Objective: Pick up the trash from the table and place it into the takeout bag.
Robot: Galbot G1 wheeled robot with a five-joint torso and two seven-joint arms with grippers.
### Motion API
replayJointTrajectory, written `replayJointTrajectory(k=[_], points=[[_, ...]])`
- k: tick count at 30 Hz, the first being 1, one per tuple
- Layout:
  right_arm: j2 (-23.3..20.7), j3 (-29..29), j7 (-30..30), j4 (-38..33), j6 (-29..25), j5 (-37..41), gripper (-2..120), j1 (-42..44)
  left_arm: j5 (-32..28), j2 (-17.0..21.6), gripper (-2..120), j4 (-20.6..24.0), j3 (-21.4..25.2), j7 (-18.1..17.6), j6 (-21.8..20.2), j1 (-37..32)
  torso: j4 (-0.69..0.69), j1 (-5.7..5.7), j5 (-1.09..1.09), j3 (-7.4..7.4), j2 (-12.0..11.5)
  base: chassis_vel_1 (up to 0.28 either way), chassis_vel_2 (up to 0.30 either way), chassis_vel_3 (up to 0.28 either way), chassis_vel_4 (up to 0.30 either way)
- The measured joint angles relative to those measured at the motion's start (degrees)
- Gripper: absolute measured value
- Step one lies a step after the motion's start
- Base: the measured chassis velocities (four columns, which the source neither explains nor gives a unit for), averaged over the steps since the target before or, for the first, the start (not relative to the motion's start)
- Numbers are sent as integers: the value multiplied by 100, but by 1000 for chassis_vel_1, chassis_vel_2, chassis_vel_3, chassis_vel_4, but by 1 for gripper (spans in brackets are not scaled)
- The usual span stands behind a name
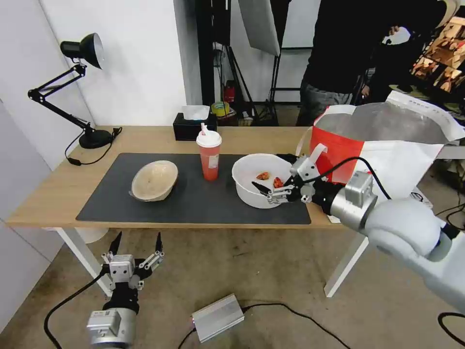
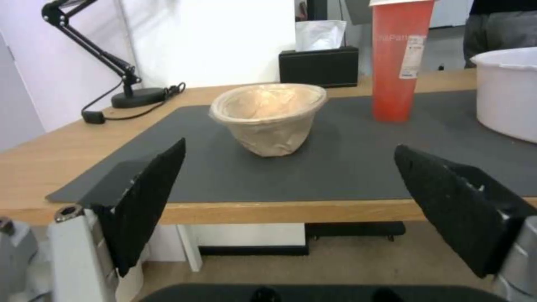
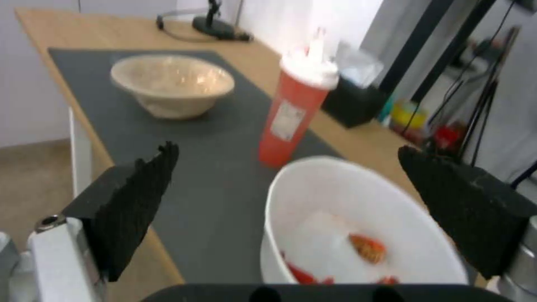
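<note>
On the table lies a dark mat holding the trash: a beige bowl, a red cup with white lid and straw, and a white bowl with red scraps. My right gripper is open over the white bowl's right side. In the right wrist view the white bowl sits just ahead of the open right gripper, with the red cup and beige bowl beyond. The takeout bag stands open at the table's right end. My left gripper hangs open just in front of the table's front edge, facing the beige bowl.
A black tissue box and a desk lamp stand along the table's back edge. A silver box with cables lies on the floor in front. A person and light stands are behind the bag.
</note>
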State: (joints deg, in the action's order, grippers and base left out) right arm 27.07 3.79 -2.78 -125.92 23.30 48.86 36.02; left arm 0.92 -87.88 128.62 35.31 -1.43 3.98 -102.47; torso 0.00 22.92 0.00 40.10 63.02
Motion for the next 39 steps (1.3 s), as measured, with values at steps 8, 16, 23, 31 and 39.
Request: replayJointTrajectory(k=[8, 16, 23, 31, 39], points=[[0, 32, -389, 144, 740, 362, 100, -292, -7, -1, 100, -27, -11, -4, 5, 29, 0, 0, 0, 0, 0, 0, 0, 0, 0], [79, 437, -494, 555, 1018, 450, 100, -677, -18, 1, 100, -51, -22, -4, 5, 58, 0, 0, 0, 0, 0, 0, 0, 0, 0], [210, 763, -659, 1068, 1025, 227, 100, -996, -26, -17, 100, -94, -7, -4, -2, 89, 0, 0, 0, 0, 0, 0, 0, 0, 0], [393, 1021, -796, 1535, 955, -86, 100, -1240, -26, -61, 100, -163, 5, -4, -6, 132, 0, 0, 0, 0, 0, 0, 0, 0, 0], [674, 1350, -812, 1833, 891, -149, 100, -1487, -26, -100, 100, -224, 25, -6, -12, 197, 0, 0, 0, 1, 0, 0, 0, 0, 0]])
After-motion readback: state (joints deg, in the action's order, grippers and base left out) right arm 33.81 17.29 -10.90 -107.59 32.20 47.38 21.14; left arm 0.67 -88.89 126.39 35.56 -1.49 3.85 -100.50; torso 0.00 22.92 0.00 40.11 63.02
